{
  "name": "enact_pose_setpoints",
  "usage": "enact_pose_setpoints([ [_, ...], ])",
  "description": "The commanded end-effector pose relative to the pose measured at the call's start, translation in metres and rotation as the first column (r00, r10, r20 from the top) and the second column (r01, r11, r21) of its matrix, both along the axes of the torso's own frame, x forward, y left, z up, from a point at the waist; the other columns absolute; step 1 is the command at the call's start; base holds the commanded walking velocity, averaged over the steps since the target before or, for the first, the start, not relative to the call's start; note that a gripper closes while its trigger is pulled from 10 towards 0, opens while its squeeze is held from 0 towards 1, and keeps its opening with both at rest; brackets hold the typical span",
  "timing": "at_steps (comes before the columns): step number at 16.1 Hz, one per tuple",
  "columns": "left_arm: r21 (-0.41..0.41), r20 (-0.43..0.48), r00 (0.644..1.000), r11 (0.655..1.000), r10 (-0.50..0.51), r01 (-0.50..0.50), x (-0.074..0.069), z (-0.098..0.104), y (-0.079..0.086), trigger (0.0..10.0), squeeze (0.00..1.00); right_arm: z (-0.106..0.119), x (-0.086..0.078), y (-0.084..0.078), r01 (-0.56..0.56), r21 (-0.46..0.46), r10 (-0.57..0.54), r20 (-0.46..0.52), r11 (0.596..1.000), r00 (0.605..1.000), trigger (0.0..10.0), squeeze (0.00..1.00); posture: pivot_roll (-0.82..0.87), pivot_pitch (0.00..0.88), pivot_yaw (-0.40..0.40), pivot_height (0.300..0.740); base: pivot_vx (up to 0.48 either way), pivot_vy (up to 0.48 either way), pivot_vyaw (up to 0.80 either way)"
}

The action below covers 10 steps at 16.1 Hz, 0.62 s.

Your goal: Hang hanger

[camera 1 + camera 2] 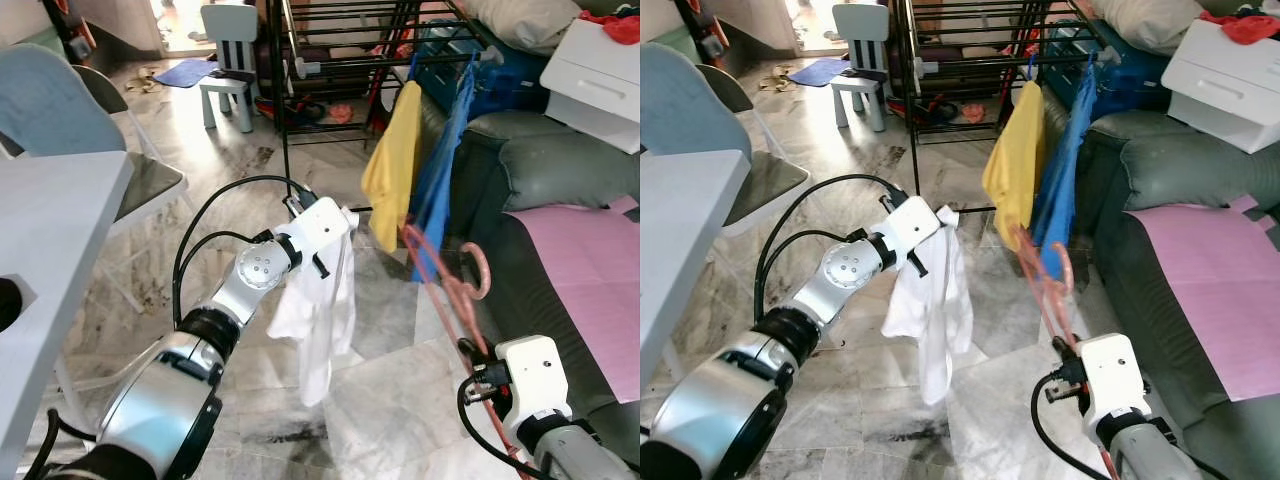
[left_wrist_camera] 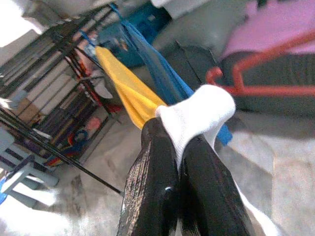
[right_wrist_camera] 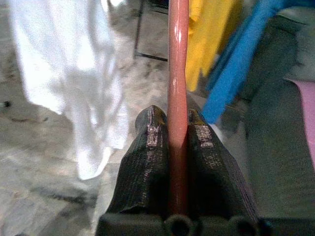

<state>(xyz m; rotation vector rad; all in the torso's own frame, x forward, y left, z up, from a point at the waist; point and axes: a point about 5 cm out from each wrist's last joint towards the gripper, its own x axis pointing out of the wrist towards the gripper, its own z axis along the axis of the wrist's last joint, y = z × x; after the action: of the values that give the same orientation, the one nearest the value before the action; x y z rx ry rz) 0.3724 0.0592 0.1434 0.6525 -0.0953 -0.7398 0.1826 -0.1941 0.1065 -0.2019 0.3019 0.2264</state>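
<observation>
Item: red hanger (image 1: 452, 285), held low on the right, its bar clamped between your right gripper's (image 3: 178, 129) fingers, hook toward the yellow cloth (image 1: 392, 165) and blue cloth (image 1: 440, 160) on the far drying rack (image 1: 340, 40). Left gripper (image 2: 176, 147), closed on the white garment (image 1: 318, 310), hangs left. Risk: the hook may snag those cloths and twist in your grip.

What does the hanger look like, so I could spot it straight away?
Start at the black drying rack, where a yellow cloth and a blue cloth hang. Just below them, the right gripper grips the hanger by one thin rod. It is salmon-pink plastic with a curled hook, bare of clothing, unlike the white garment in the left gripper.
</observation>
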Motion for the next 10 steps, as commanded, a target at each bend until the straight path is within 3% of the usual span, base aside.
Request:
enact_pose_setpoints([
  [1,0.061,0.019,1.000,0.998,-0.020,0.019,0.003,0.005,0.000,10.0,0.00,0.009,-0.003,0.007,-0.069,0.015,0.069,0.017,0.998,0.997,10.0,0.00,-0.13,0.000,0.025,0.740,0.000,0.000,0.00],
  [6,0.194,0.040,0.989,0.970,0.143,-0.148,0.009,-0.011,0.020,10.0,0.00,0.012,-0.014,0.013,-0.187,0.032,0.188,-0.032,0.982,0.982,10.0,0.00,-0.13,0.000,0.024,0.740,0.000,0.000,0.00],
  [10,0.197,0.048,0.983,0.963,0.176,-0.182,0.011,-0.011,0.023,10.0,0.00,0.008,-0.022,0.013,-0.269,0.023,0.270,-0.100,0.963,0.958,10.0,0.00,-0.12,0.000,0.017,0.740,0.000,0.000,0.00],
])
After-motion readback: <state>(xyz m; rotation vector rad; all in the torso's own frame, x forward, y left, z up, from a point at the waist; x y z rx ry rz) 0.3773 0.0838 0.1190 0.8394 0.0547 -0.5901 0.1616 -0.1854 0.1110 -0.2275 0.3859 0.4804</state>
